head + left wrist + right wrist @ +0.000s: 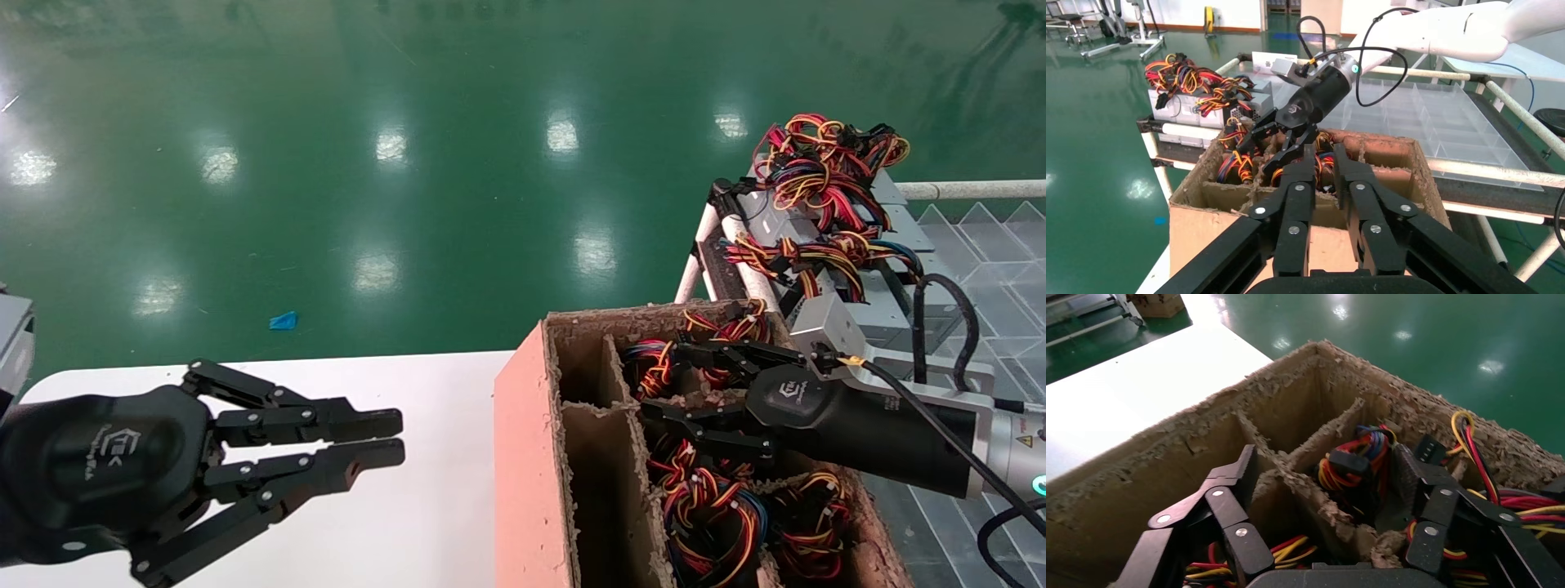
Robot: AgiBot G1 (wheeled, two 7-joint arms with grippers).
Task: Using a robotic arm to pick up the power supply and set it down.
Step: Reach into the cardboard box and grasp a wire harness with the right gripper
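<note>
My right gripper (662,380) (1326,454) hangs open just above a worn cardboard box (523,425), its two fingers straddling a frayed divider (1315,490). Nothing sits between them. Under it, bundles of red, yellow and black wires (1355,459) with black plugs fill the compartments; the metal bodies beneath are hidden. More of the grey power supplies (817,220) (1177,107) stand in a row on a rack behind the box, wires piled on top. My left gripper (400,438) (1324,150) is parked over the white table (441,506), slightly open and holding nothing.
The box has two bare compartments on its table side (592,482). A clear divided plastic tray (997,245) lies on the rack to the right. A black cable (940,425) trails along the right arm. Green floor with a blue scrap (283,320) lies beyond the table.
</note>
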